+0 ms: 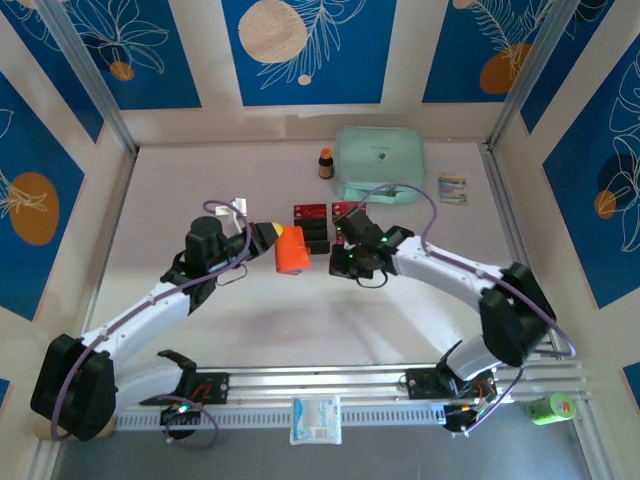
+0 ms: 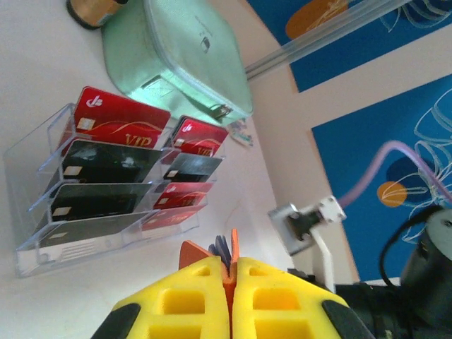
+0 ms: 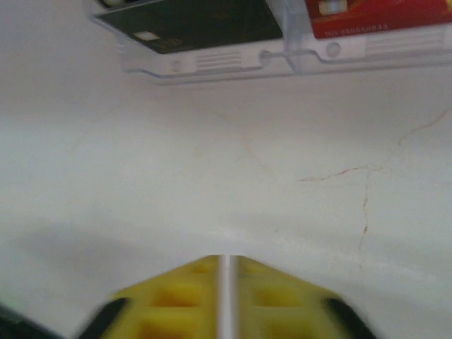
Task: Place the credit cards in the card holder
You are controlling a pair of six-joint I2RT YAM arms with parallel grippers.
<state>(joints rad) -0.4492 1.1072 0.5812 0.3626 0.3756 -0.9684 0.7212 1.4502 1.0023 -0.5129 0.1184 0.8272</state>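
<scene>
Bare white counter (image 1: 300, 320) is lying open between the clear plastic tray (image 2: 28, 254) and the near metal rail (image 1: 330, 380). Eight thin credit cards (image 2: 120, 123), four red and four black, are sitting in the tray. The yellow left fingers (image 2: 183, 304) are clamping the one small orange card holder (image 2: 189, 253) just left of the tray. The right fingers (image 3: 176, 289) are hovering before the tray, almost together; they are gripping nothing.

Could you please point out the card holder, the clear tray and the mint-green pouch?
card holder (image 1: 293, 252): top view, its middle.
clear tray (image 2: 35, 258): left wrist view, its front wall.
mint-green pouch (image 1: 378, 158): top view, its middle.
</scene>
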